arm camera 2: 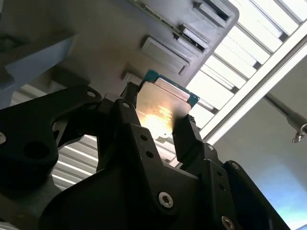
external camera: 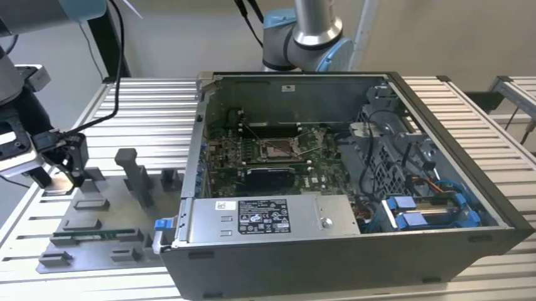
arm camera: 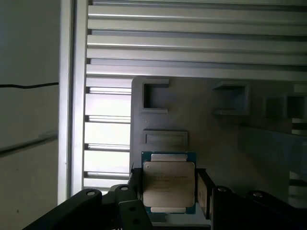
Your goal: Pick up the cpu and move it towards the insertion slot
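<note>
**While the cpu (arm camera: 169, 184) is sitting in the gripper's (external camera: 59, 179) pinch, the insertion slot (external camera: 277, 148) is lying well off toward the exterior view's right**

Because only one arm is working here, the question of which hand is nearer is not arising; what is counting is the direction from the chip to the socket. In both wrist views the fingers (arm camera: 204, 191) are pressing against two opposite edges of the cpu, so the jaws are closed down to the chip's width and gripping it with its silvery lid facing the cameras. Its outline is reading as close to square, so no long axis is standing out.

In the exterior view the gripper is hanging low over the far-left end of the grey tray (external camera: 117, 216), at the exterior view's left. The chip is hanging clear of its recess.

The insertion slot is lying inside the open computer case (external camera: 335, 263), in the middle of the green board, well apart from the gripper. From the chip it is lying toward the exterior view's right and a little deeper into the scene. The case's side wall (external camera: 202, 125) is standing between the two, and by my judgement the carry is turning on crossing above that wall.
</note>
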Controlling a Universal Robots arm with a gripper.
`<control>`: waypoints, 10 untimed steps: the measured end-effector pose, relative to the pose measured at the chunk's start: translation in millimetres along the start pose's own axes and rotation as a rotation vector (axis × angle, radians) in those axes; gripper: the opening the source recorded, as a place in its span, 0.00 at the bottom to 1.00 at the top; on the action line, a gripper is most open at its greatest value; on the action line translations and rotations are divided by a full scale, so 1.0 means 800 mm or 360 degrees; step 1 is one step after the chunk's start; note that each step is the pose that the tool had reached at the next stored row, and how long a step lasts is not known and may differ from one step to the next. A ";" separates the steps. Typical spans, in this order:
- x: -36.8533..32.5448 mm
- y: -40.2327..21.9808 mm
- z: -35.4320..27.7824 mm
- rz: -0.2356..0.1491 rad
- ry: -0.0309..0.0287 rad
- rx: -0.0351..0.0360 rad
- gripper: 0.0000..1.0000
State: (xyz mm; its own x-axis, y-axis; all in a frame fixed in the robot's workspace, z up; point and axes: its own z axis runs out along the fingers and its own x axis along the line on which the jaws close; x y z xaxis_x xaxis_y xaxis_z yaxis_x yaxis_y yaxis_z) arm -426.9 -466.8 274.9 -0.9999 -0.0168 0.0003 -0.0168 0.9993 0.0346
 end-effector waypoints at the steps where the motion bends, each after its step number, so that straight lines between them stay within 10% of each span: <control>1: 0.0000 0.0000 -0.0004 0.0000 -0.00001 0.0000 0.00; 10: 0.0000 0.0001 -0.0041 0.0000 0.00002 0.0000 0.00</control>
State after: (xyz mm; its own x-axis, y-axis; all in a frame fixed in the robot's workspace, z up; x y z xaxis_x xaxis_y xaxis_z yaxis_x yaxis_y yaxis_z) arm -426.9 -466.8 278.2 -0.9999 -0.0168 0.0004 -0.0168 0.9993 0.0346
